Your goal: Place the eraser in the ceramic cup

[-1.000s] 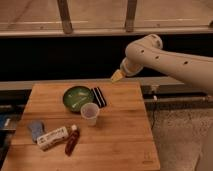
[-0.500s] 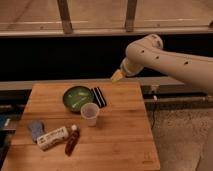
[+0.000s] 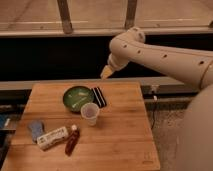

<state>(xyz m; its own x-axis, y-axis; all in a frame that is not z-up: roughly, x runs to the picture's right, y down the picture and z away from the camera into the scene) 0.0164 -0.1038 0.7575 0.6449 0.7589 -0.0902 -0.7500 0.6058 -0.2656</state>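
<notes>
The eraser, a flat black block with pale stripes, lies on the wooden table just right of the green bowl. The white ceramic cup stands upright in front of the eraser, near the table's middle. My gripper hangs at the end of the white arm above the table's back edge, a little behind and above the eraser, apart from it. It holds nothing that I can see.
A round dark green bowl sits left of the eraser. A blue-grey pad, a white labelled box and a dark red bottle lie at the front left. The white arm reaches in from the right.
</notes>
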